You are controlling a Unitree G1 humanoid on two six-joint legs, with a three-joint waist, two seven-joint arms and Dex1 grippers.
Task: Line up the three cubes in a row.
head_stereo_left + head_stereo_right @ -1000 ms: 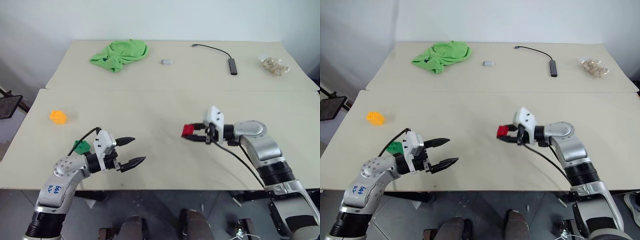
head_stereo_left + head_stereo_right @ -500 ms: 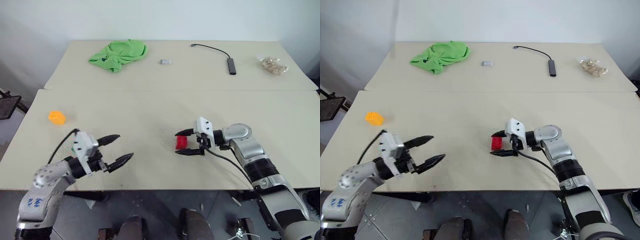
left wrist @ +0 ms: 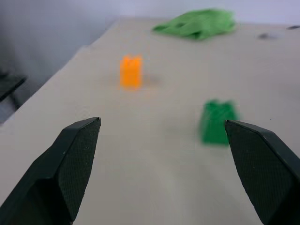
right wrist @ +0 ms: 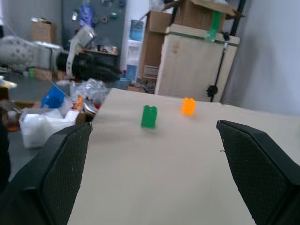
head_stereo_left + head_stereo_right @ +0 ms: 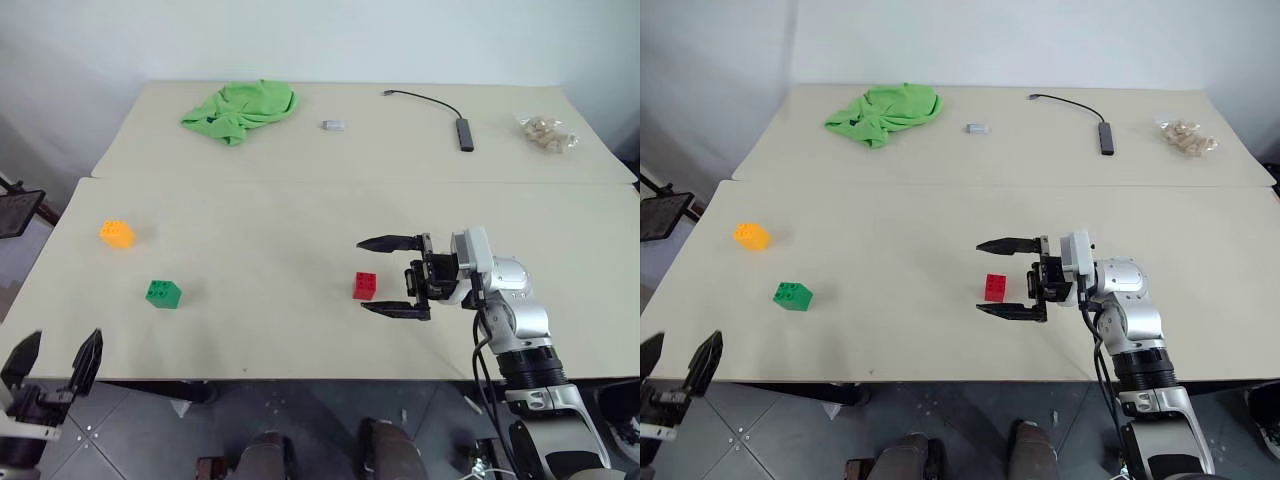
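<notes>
The red brick [image 5: 365, 286] sits alone on the near tabletop [image 5: 300, 230], a little right of the middle. The right end effector [image 5: 390, 277] is level with it and pointing left, its two black fingers spread wide, one beyond the brick and one nearer the table edge. The brick is close to the gap between the fingertips but touches neither of them.

Well off to the left, the green brick [image 5: 163, 294] rests near the front of the tabletop, and the orange-yellow brick [image 5: 116, 233] lies farther back and a bit more to the left. These two are near each other but apart, and both are well apart from the red one, so the three do not form a row.

The left end effector [image 5: 55, 360] hangs at the lower left, off the front corner of the tabletop, its fingers spread and nothing between them.

On the far tabletop lie a crumpled green cloth [image 5: 240, 108], a small grey block [image 5: 333, 125], a black cable with an adapter [image 5: 466, 132], and a small bag [image 5: 546, 131] of pale pieces.
</notes>
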